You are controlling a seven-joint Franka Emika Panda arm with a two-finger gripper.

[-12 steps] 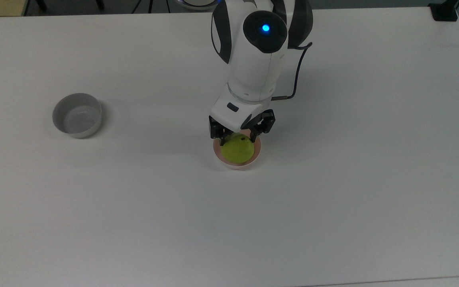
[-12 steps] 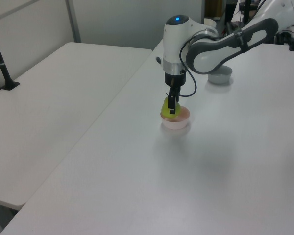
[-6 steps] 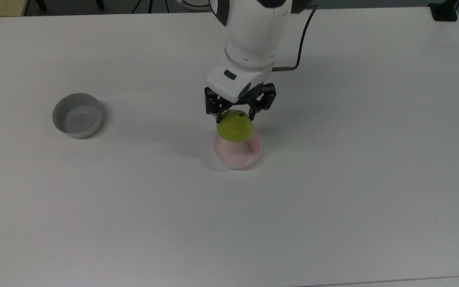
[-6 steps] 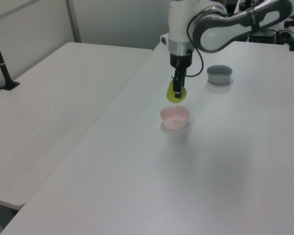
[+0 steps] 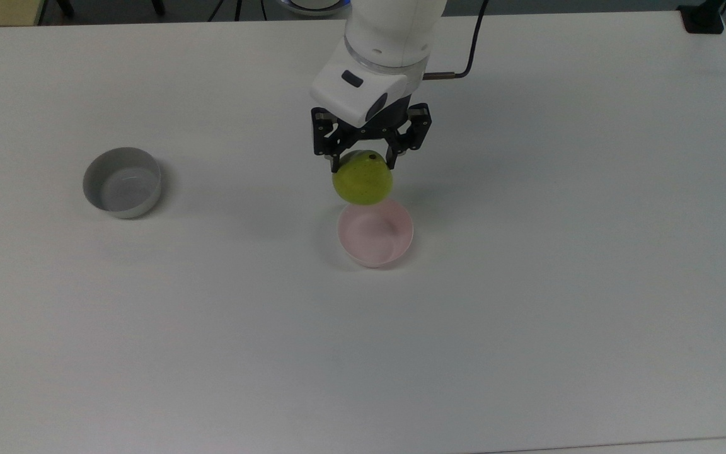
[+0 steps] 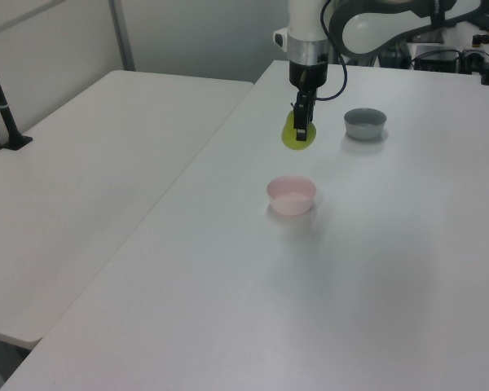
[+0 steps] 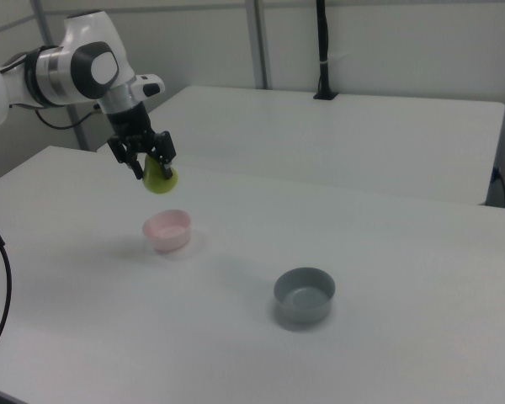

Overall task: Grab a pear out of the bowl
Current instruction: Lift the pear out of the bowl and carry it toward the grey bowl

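claw [image 5: 363, 165] gripping pear [image 5: 363, 180], risen higher, now clear above bowl [image 5: 375, 234].

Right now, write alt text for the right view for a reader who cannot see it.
A white robot arm's pincer holds a yellow-green pear in the air above an empty pale pink bowl on a white table. A grey bowl sits apart toward the right view's right, nearer the camera.

The yellow-green pear [image 5: 362, 181] hangs in the air above the bowl [image 5: 375, 234], a pale pink round one sitting mid-surface, its inside bare.
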